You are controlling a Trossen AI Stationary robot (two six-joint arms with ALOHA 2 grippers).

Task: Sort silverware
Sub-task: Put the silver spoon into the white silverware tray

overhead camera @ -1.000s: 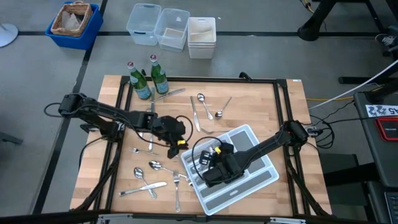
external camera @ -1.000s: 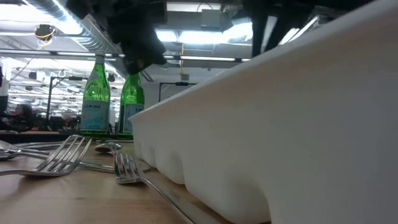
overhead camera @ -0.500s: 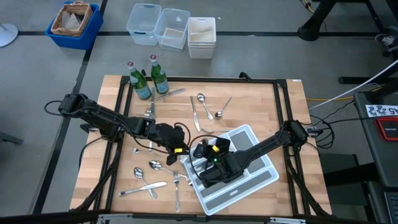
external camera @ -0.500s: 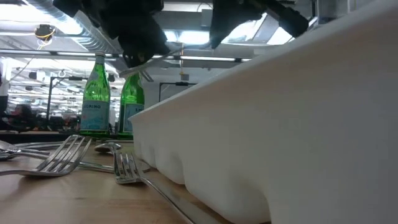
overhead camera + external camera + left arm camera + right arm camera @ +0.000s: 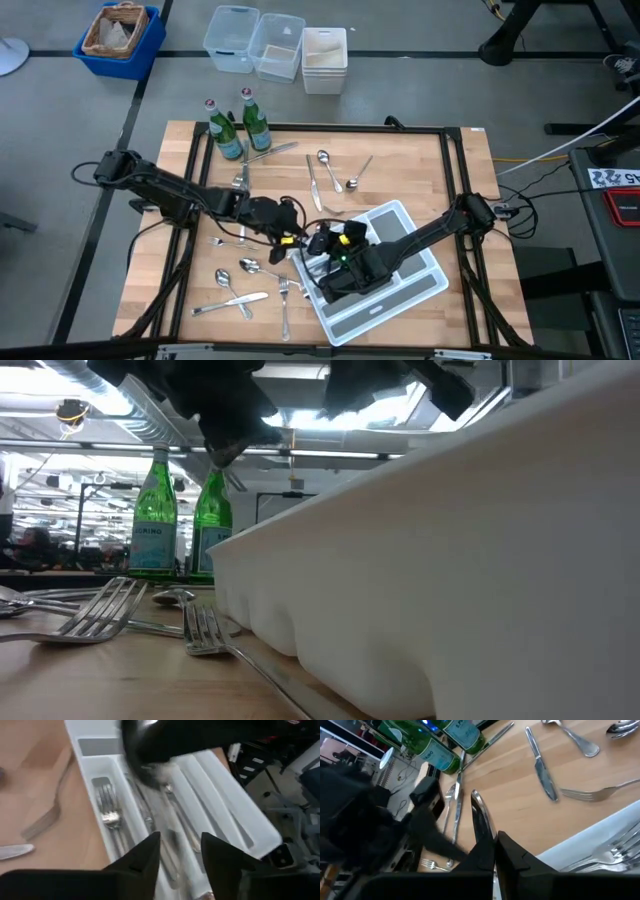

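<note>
- From above, you see both arms meeting at the far-left corner of the white divided tray, which lies askew on the wooden table; the grippers themselves are a dark tangle there.
- Your left wrist view settles it: the left gripper hangs over the tray's compartments with its fingers spread and the right gripper's utensil between them, not yet gripped, forks lying in the slot below.
- Your right wrist view shows the right gripper clenched on a silver utensil, its handle sticking up past the fingertips, just at the tray's edge.
- Only the low view shows how high the tray wall stands beside two forks lying close against it.
- Loose silverware lies scattered left of the tray, more behind it, near two green bottles.
- You have open wood on the table's right side and far-right corner.
</note>
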